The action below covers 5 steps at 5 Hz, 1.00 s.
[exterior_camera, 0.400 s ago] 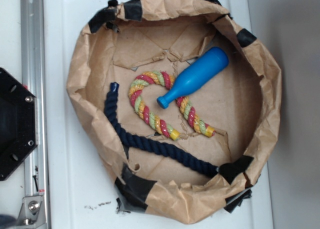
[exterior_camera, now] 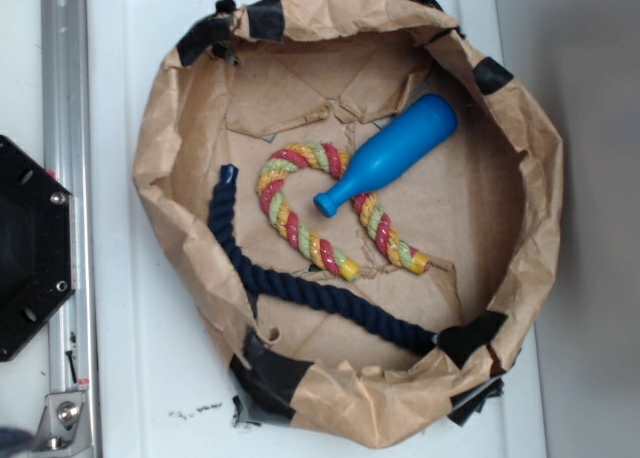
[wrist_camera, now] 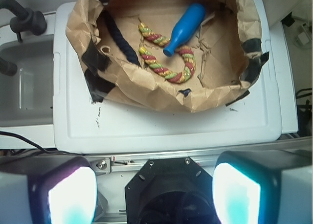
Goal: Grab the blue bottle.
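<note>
Exterior view: brown paper nest (exterior_camera: pixel 170 148) with black tape patches fills most of the frame, sitting on a white surface (exterior_camera: pixel 130 358). Blue bottle (exterior_camera: pixel 385 156) lies on its side, center-right of the nest floor, fat end toward upper right, narrow neck pointing lower left. Neck mouth sits inside the arch of the multicolored rope (exterior_camera: pixel 300 223), a red/yellow/green horseshoe at center; the bottle's neck crosses over the rope's right leg. Dark navy rope (exterior_camera: pixel 300 293) runs from left-center down to the lower right, ending by a tape patch. Black robot base (exterior_camera: pixel 30 248) at left edge, beside a metal rail (exterior_camera: pixel 62 98). No gripper seen here.

Wrist view: gripper (wrist_camera: pixel 154 194) at the bottom of the frame, two fingers (wrist_camera: pixel 68 194) spread wide apart, nothing between them, well short of the nest. Blue bottle (wrist_camera: pixel 185 22) top center, inside the paper nest (wrist_camera: pixel 161 89), neck toward lower left touching the multicolored rope (wrist_camera: pixel 168 70). Navy rope (wrist_camera: pixel 120 40) upper left of it. White surface (wrist_camera: pixel 161 123) below the nest.
</note>
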### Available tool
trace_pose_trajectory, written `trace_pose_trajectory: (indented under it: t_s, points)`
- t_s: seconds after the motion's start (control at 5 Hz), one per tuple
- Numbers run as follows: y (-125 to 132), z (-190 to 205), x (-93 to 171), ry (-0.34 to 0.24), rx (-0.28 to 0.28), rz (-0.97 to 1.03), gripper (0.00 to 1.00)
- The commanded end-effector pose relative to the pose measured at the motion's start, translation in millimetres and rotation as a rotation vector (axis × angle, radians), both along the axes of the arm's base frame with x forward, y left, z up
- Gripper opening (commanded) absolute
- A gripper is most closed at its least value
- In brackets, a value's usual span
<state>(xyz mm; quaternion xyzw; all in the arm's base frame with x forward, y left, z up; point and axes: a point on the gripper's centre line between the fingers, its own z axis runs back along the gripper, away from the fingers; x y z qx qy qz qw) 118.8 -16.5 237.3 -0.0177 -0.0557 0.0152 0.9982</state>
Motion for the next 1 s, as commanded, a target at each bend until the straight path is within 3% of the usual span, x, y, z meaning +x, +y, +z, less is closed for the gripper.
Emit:
trace_pose_trajectory:
  t_s: [0.0,0.2,0.4,0.6,0.8]
  points:
    - [33.3,-66.7,90.2,-0.328,-0.062,0.177,1.0]
    - [43.9,-94.0,136.1,-0.368,-0.077,0.228,1.0]
    - [52.4,-121.8,163.5,-0.317,-0.048,0.257,1.0]
    - [66.3,-151.5,174.0,-0.255,0.005,0.318,1.0]
    - [68.1,-177.1,180.3,-0.169,-0.002,0.421,1.0]
